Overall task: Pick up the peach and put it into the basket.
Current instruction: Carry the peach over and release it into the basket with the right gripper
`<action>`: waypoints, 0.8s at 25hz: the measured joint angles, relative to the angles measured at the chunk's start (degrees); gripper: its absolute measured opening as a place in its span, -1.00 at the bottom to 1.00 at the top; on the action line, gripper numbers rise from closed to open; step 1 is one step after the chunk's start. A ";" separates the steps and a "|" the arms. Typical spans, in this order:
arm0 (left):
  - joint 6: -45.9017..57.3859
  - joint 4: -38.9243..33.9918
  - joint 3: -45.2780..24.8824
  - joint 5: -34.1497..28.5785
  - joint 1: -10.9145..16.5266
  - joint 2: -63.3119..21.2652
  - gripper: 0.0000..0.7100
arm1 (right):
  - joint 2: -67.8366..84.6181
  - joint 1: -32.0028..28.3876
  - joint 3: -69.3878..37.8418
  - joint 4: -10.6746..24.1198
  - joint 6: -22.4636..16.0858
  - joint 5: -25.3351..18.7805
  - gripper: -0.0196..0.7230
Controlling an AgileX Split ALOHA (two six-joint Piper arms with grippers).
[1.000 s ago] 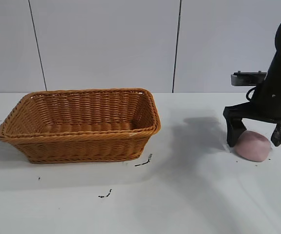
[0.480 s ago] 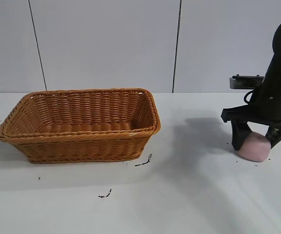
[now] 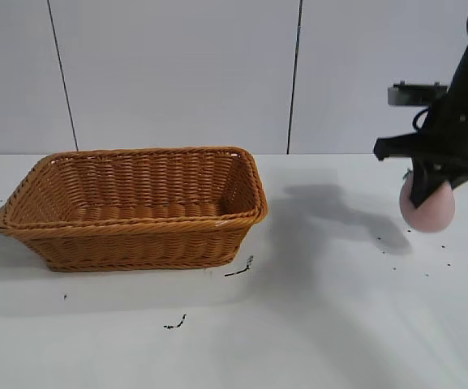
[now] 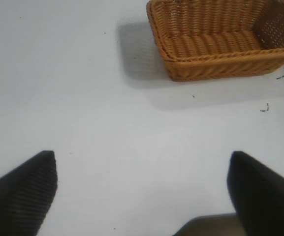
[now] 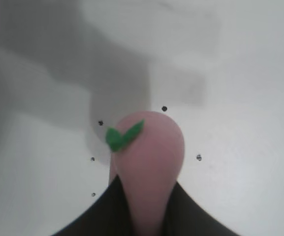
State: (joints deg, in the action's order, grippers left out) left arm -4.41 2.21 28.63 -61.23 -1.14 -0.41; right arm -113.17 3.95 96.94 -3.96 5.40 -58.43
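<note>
My right gripper (image 3: 428,185) is shut on the pale pink peach (image 3: 428,207) and holds it in the air above the table at the right. In the right wrist view the peach (image 5: 149,162) is squeezed between the two dark fingers (image 5: 102,211), with a small green leaf on its far end. The orange-brown wicker basket (image 3: 132,235) stands on the table at the left, well apart from the peach. It also shows in the left wrist view (image 4: 220,64). My left gripper (image 4: 142,182) is open and empty above bare table, out of the exterior view.
The white table (image 3: 315,324) carries a few small black marks (image 3: 239,270) in front of the basket and dark specks under the peach. A grey panelled wall stands behind.
My right gripper has closed on the peach and lifted it off the table. The basket has not moved.
</note>
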 joint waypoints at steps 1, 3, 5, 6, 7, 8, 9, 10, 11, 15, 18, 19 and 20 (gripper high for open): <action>0.00 0.00 0.00 0.00 0.00 0.00 0.95 | 0.00 0.85 1.50 0.40 0.00 -0.48 -0.87; 0.00 0.00 0.00 0.00 0.00 0.00 0.95 | 0.00 3.43 4.19 0.96 -0.34 -1.16 -0.88; 0.00 0.00 0.00 0.00 0.00 0.00 0.95 | -0.52 6.26 7.42 1.23 -0.47 -1.90 -0.88; 0.00 0.00 0.00 0.00 0.00 0.00 0.95 | -0.97 7.90 8.84 1.30 -0.53 -2.15 -0.88; 0.00 0.00 0.00 0.00 0.00 0.00 0.95 | -1.65 9.63 10.60 1.30 -0.68 -2.35 -0.88; 0.00 0.00 0.00 0.00 0.00 0.00 0.95 | -2.43 11.07 12.41 1.30 -0.74 -2.40 -0.88; 0.00 0.00 0.00 0.00 0.00 0.00 0.95 | -3.21 12.86 13.97 1.37 -0.83 -2.40 -0.88; 0.00 0.00 0.00 0.00 0.00 0.00 0.95 | -4.26 14.70 15.82 1.37 -0.96 -2.46 -0.88; 0.00 0.00 0.00 0.00 0.00 0.00 0.95 | -5.37 16.58 17.51 1.37 -0.95 -2.46 -0.88; 0.00 0.00 0.00 0.00 0.00 0.00 0.95 | -10.22 23.43 23.02 1.32 -1.09 -2.19 -0.88; 0.00 0.00 0.00 0.00 0.00 0.00 0.95 | -13.85 28.05 24.74 1.20 -1.09 -0.24 -0.88; 0.00 0.00 0.00 0.00 0.00 0.00 0.95 | -15.18 29.03 24.75 1.09 -1.09 0.70 -0.88; 0.00 0.00 0.00 0.00 0.00 0.00 0.95 | -16.35 30.00 24.75 1.09 -1.09 1.68 -0.88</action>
State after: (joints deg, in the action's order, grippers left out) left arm -4.41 2.21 28.63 -61.23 -1.14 -0.41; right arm -129.52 33.95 121.69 -2.88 4.31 -56.75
